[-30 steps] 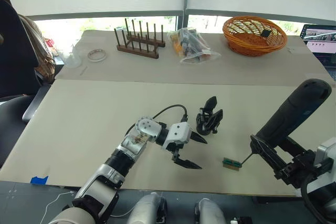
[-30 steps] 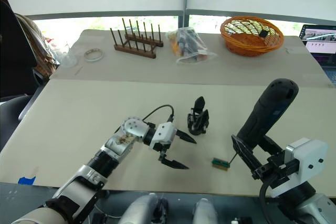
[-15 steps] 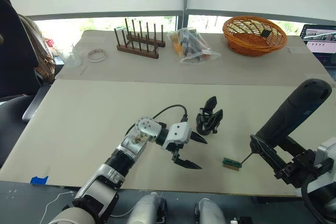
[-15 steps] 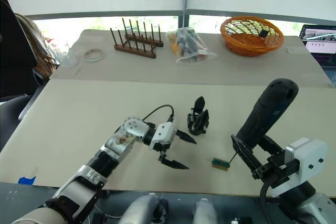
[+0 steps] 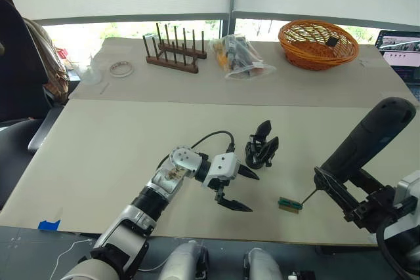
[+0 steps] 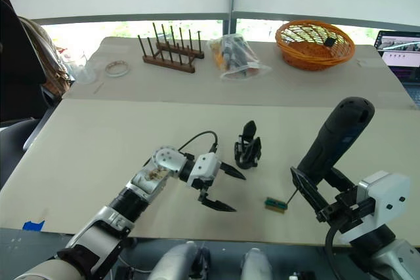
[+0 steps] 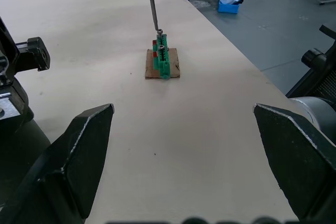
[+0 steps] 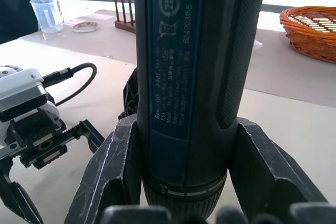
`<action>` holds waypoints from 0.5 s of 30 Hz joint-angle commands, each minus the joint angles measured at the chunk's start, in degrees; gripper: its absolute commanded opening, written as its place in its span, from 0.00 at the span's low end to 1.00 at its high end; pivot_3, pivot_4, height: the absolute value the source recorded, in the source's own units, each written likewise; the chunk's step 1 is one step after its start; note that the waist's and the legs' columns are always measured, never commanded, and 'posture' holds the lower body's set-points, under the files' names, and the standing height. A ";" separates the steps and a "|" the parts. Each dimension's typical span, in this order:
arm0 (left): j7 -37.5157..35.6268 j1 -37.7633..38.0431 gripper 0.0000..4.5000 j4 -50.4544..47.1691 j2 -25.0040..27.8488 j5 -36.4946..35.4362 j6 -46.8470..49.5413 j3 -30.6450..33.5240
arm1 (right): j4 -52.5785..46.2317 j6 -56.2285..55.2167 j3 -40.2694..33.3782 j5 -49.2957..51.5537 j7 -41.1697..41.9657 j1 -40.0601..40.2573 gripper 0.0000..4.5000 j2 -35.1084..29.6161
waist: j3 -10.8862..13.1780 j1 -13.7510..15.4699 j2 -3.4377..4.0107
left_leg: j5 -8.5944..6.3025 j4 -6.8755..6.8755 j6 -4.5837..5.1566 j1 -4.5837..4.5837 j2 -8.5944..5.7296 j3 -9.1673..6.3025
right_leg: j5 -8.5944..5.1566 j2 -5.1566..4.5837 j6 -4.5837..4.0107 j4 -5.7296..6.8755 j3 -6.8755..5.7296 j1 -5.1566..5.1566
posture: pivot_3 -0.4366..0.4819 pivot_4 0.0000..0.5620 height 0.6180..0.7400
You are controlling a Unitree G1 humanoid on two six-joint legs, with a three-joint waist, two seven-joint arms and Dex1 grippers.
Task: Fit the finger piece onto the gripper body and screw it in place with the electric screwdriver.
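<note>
1. Hardly any change is seen against the pictures of a second ago: the electric screwdriver (image 5: pixel 371 141) has shifted only a trace and is held clamped in the right gripper (image 8: pixel 184 182), its bit tip resting at the small green block (image 7: pixel 162 61), as before.
2. The left gripper (image 5: pixel 237 188) is found in the same place on the table (image 5: pixel 118 142), its fingers spread wide and empty, just beside the gripper body.
3. From this stillness it is judged that a screw is being picked from the block and that driving has not begun.
4. The gripper body (image 5: pixel 261 147) is seen standing near the table's middle, chunky and black, with two pointed fingers raised.
5. A loose finger piece cannot be made out.
</note>
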 commanded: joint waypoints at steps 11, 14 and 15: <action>-0.06 -0.76 1.00 -1.08 -0.27 -0.71 -0.84 0.76 | -2.04 -1.61 -1.49 0.37 -0.18 -0.58 0.43 -0.37 | 0.00 0.01 0.00 | 0.00 0.00 0.00 0.00 0.00 0.00 | 0.00 0.00 0.00 0.00 0.00 0.00 | 0.48 0.27 1.00; -0.06 -0.83 1.00 -1.00 -0.27 -0.69 -0.89 0.78 | -2.04 -1.37 -1.46 0.66 -0.49 -1.03 0.43 -0.52 | 0.00 0.01 0.00 | 0.00 0.00 0.00 0.00 0.00 0.00 | 0.00 0.00 0.00 0.00 0.00 0.00 | 0.48 0.27 1.00; -0.06 -0.86 1.00 -0.96 -0.26 -0.68 -0.93 0.80 | -2.09 -1.30 -1.38 0.66 -0.51 -1.09 0.43 -0.57 | 0.00 0.01 0.00 | 0.00 0.00 0.00 0.00 0.00 0.00 | 0.00 0.00 0.00 0.00 0.00 0.00 | 0.48 0.27 1.00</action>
